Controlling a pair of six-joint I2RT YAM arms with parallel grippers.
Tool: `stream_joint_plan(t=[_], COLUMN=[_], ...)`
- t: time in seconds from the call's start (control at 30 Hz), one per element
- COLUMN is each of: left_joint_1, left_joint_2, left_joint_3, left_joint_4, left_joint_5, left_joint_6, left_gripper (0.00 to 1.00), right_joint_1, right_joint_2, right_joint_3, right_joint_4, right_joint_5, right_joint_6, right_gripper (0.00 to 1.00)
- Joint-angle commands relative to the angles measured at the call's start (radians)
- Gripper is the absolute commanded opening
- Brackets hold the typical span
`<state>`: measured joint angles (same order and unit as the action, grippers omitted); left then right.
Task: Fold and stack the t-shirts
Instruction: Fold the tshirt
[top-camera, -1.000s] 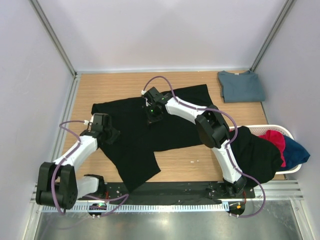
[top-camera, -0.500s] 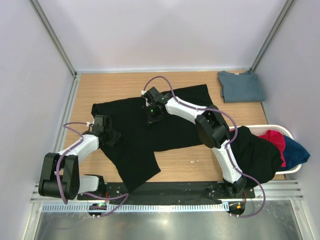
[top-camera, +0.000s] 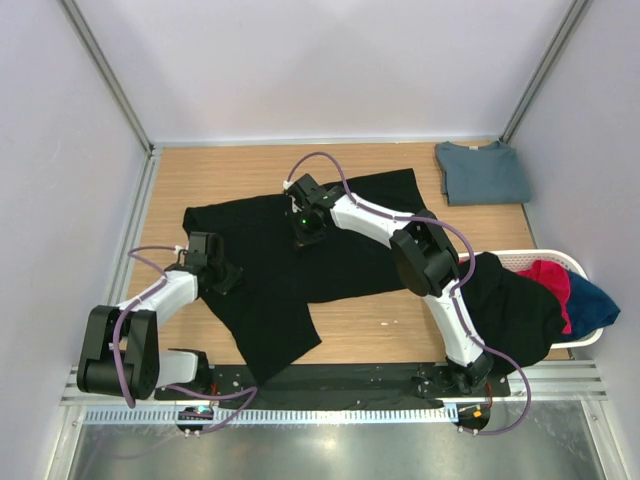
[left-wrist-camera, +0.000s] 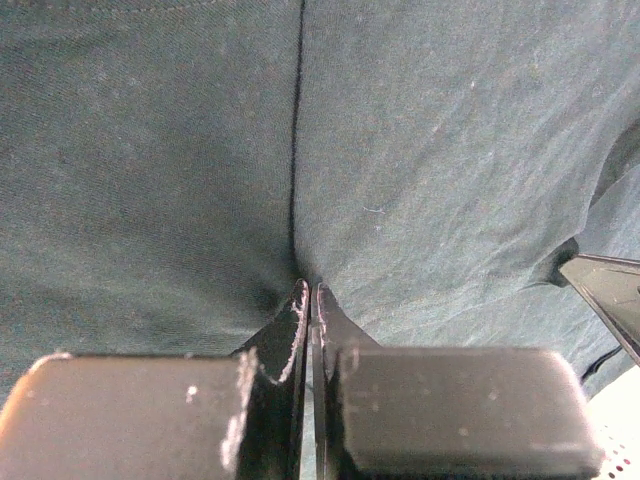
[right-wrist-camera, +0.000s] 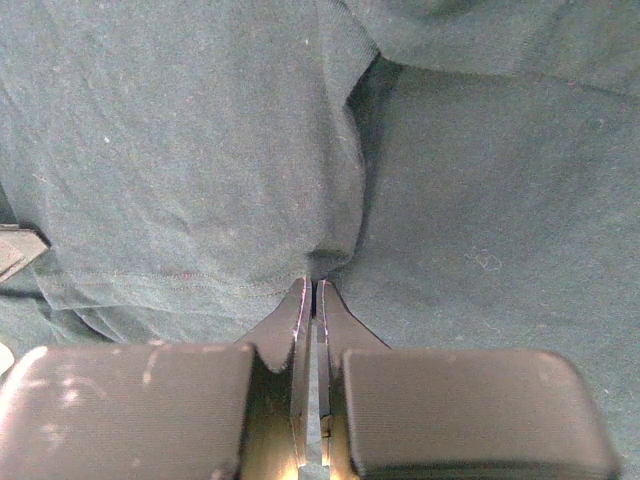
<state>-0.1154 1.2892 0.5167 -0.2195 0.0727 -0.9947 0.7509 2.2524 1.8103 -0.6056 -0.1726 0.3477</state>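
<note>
Left claw (left-wrist-camera: 308, 292): I read it pinched tight on a pucker of the black t-shirt (top-camera: 270, 300), near the shirt's left edge. Black t-shirt: spread across the middle of the table (top-camera: 230, 170). Right claw (right-wrist-camera: 309, 285): closed, nipping the same shirt's cloth farther back. Slate-blue t-shirt (top-camera: 482, 172): folded, far right corner. Basket (top-camera: 560, 258): right edge, more shirts heaped inside.

Big black t-shirt (top-camera: 270, 300) is matt cloth, bit linty up close. Tabletop (top-camera: 220, 175) looks like smooth wood, the basket (top-camera: 520, 258) is white plastic
</note>
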Motion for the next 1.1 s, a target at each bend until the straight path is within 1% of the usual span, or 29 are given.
stream_joint_plan(t=[0.0, 0.1, 0.23, 0.47, 0.6, 0.73, 1.07], left_joint_1=[0.003, 0.003, 0.003, 0.0, -0.018, -0.056, -0.089], left_joint_2=[-0.027, -0.045, -0.137, -0.234, -0.261, -0.283, -0.324], left_joint_3=[0.006, 0.019, 0.023, 0.014, -0.018, -0.012, -0.041], left_joint_4=[0.026, 0.002, -0.038, -0.129, -0.132, -0.144, -0.179], left_joint_5=[0.013, 0.022, 0.016, 0.03, 0.038, 0.022, 0.007], left_joint_6=[0.008, 0.007, -0.016, -0.039, -0.064, -0.067, -0.082], left_gripper=[0.0, 0.0, 0.0, 0.0, 0.0, 0.0, 0.0], right_joint_1=[0.005, 0.005, 0.005, 0.005, 0.005, 0.005, 0.005], right_joint_2=[-0.025, -0.05, -0.095, -0.131, -0.143, -0.145, -0.152], right_joint_3=[0.012, -0.006, -0.04, -0.045, -0.06, -0.054, -0.058], right_joint_4=[0.023, 0.035, 0.067, 0.043, 0.043, 0.038, -0.013], right_joint_5=[0.028, 0.044, 0.062, 0.077, 0.094, 0.104, 0.119], right_joint_6=[0.014, 0.013, 0.023, 0.027, 0.03, 0.037, 0.037], right_gripper=[0.01, 0.01, 0.01, 0.01, 0.01, 0.01, 0.01])
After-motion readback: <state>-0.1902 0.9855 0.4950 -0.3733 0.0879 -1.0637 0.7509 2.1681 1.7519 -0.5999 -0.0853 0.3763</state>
